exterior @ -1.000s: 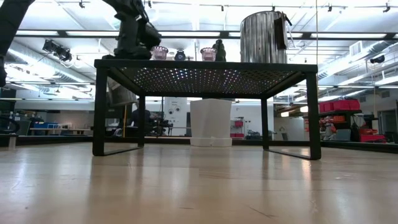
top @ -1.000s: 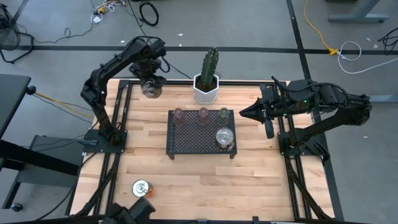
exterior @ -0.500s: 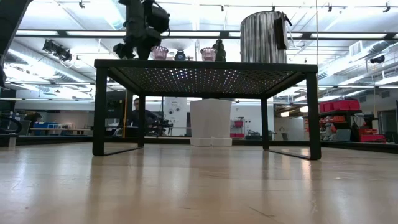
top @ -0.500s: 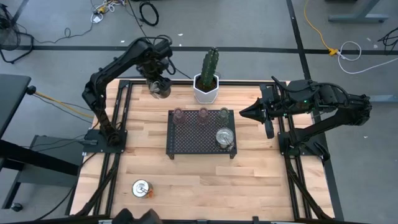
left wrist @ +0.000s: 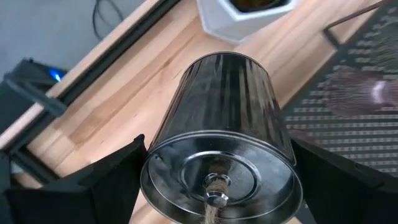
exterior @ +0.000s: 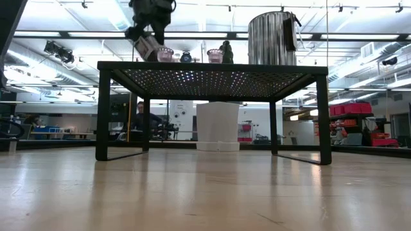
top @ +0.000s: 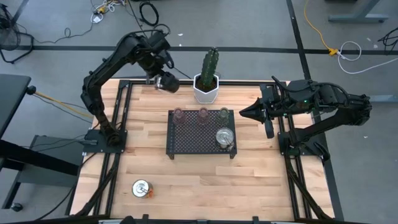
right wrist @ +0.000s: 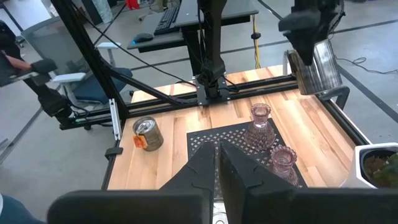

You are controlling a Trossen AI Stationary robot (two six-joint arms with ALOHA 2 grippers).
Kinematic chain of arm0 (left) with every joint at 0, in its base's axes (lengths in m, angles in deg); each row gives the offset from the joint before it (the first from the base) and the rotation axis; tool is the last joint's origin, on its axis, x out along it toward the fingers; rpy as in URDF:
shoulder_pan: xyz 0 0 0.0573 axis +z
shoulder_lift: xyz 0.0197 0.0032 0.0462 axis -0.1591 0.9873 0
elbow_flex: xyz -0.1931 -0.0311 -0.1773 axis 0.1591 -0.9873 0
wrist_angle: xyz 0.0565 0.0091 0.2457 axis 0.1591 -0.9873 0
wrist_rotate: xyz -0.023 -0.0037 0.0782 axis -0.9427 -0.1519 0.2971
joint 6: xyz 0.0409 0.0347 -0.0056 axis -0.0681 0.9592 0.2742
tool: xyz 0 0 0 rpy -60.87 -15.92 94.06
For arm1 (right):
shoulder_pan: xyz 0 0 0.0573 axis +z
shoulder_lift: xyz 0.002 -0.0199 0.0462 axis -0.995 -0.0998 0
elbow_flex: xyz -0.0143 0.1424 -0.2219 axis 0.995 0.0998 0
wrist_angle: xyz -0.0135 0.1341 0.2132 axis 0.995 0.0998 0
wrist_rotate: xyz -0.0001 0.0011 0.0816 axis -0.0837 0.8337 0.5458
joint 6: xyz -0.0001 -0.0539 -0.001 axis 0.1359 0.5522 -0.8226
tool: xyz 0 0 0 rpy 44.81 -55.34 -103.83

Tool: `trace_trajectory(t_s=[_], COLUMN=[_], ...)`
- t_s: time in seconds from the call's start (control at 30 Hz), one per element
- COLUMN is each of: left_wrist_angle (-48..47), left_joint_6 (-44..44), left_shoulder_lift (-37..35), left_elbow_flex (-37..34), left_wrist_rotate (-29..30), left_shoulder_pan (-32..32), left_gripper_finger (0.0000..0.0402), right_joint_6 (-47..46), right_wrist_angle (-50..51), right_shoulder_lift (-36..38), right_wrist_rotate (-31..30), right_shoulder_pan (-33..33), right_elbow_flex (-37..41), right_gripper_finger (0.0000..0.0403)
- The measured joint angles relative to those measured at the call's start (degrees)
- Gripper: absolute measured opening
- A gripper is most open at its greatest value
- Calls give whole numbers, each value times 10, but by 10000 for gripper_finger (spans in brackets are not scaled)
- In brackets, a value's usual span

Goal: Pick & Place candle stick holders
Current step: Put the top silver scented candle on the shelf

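My left gripper (top: 163, 79) hangs over the table's far edge, just left of the white cactus pot (top: 206, 88), shut on a shiny silver candle stick holder (left wrist: 221, 130). On the black mesh tray (top: 186, 142) stand three small glassy holders (top: 203, 114) in a row along its far side and a second silver holder (top: 224, 137) at its near right. A third silver holder (top: 142, 188) stands on the wood at the near left. My right gripper (top: 245, 112) waits shut, raised at the tray's right. My left gripper pinches the silver holder's round wall near its closed end, one finger (left wrist: 93, 186) on either side. The fingers come steeply from above. The holder is lifted clear, hanging tilted below them, its closed end toward the wrist and the other slanting toward the tray.
The cactus pot stands at the table's far edge, close to the carried holder. Black frame rails (top: 122, 106) run along the table's left and right sides. Bare wood (top: 205, 183) lies in front of the tray.
My left gripper has risen and swung along the far edge toward the cactus pot, tipping as it went, with the silver holder still between its fingers. The holder, seen earlier below the tray's top in the low view, now hangs above that level, tilted.
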Motion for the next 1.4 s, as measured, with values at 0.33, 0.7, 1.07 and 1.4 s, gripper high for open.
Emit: trace_trajectory(t_s=[0.33, 0.7, 1.07, 1.4], left_wrist_angle=[0, 1, 5, 31], left_joint_6=[-25, -55, -73, -100], left_shoulder_lift=[-6, -6, 0, 21], left_elbow_flex=[69, 137, 138, 137], left_wrist_rotate=[-17, -22, -21, -20], left_shoulder_pan=[-59, -158, -264, -329], left_gripper_finger=[369, 369, 369, 369], right_joint_6=[0, 0, 13, 19], right_wrist_angle=[-1, -1, 2, 35], right_shoulder_lift=[0, 0, 5, 47], right_wrist_rotate=[0, 0, 0, 0], right_shoulder_pan=[0, 0, 0, 0], right_elbow_flex=[0, 0, 0, 0], right_gripper_finger=[23, 23, 23, 23])
